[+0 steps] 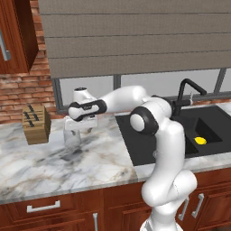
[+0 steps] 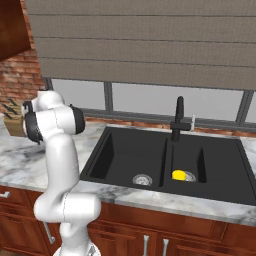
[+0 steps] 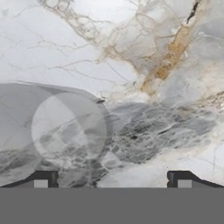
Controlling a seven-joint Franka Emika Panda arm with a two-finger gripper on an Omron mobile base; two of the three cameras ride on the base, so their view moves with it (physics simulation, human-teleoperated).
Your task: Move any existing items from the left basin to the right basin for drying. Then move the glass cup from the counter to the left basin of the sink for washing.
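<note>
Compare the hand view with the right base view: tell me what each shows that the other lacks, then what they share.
Hand view alone: the glass cup seen from above, standing on the marble just ahead of the left of the two wide-apart fingers. Right base view alone: the black sink with its faucet, the yellow container lying in the narrower right basin, the left basin holding nothing but its drain, and a knife block at the far left. Both: the veined marble counter.
</note>
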